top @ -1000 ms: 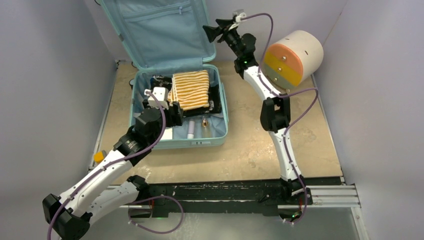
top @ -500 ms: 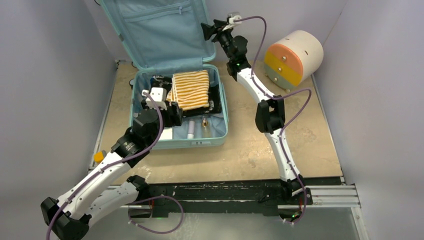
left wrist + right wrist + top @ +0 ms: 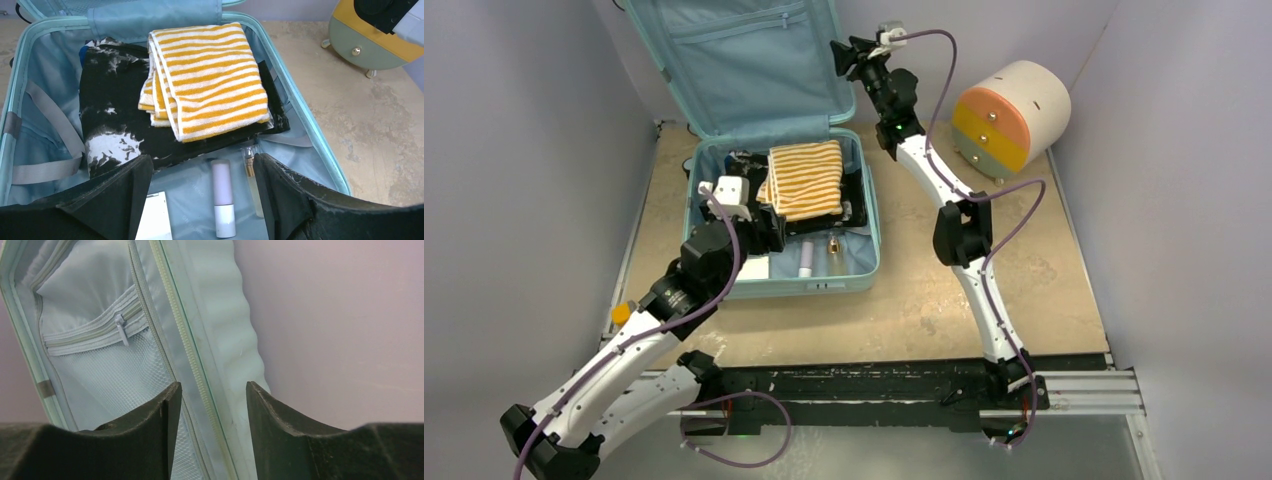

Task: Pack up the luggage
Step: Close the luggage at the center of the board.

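The luggage (image 3: 744,70) lid looks stiff and light; take its rim. The right gripper (image 3: 212,387) straddles it, grip unclear. The left gripper (image 3: 201,159) gapes empty.

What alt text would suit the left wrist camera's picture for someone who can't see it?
An open pale teal suitcase holds a folded yellow-striped towel on black-and-white clothing, with a lilac tube and slim bottle in front. Two black fingers, apart and empty, frame the bottom edge.
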`<state>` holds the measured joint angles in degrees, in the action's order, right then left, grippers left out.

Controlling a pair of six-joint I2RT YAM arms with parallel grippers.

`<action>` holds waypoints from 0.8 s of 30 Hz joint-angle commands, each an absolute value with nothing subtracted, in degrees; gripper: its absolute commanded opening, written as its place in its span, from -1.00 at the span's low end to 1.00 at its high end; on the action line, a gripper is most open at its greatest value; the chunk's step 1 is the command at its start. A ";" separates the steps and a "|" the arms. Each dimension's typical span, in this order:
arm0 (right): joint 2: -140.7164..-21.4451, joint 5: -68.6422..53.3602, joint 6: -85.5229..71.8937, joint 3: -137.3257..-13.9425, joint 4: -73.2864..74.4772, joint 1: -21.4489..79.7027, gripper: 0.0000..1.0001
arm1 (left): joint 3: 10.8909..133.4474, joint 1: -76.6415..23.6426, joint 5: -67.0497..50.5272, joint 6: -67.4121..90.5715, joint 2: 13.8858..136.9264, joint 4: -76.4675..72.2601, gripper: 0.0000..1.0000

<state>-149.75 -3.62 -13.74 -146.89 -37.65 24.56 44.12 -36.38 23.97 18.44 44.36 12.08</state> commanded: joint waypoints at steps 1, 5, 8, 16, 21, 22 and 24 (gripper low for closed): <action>-149.86 -2.57 -11.81 -150.04 -37.53 25.14 0.00 | 43.51 -36.13 23.60 18.98 43.27 11.05 0.54; -149.26 -2.21 -11.33 -149.47 -36.52 25.14 -0.16 | 43.68 -36.13 23.46 18.98 43.44 11.15 0.54; -148.70 -2.33 -11.33 -148.64 -36.50 25.24 -0.23 | 43.60 -36.18 23.79 18.94 43.12 11.34 0.54; -149.34 -1.85 -10.99 -149.49 -36.06 25.41 -0.19 | 43.51 -36.12 24.21 18.98 42.95 11.12 0.54; -150.20 -1.39 -10.72 -150.46 -35.82 25.47 0.00 | 43.55 -36.17 24.67 19.07 42.65 11.37 0.54; -150.18 -1.64 -10.80 -150.35 -35.66 25.49 -0.05 | 43.45 -36.13 24.69 19.07 42.59 11.32 0.54; -149.76 -1.93 -10.89 -149.70 -35.14 25.55 -0.24 | 43.27 -36.12 24.70 19.03 42.75 10.96 0.54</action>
<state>-149.75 -2.44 -11.62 -147.41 -34.11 25.02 44.03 -36.38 24.12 18.44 43.46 12.05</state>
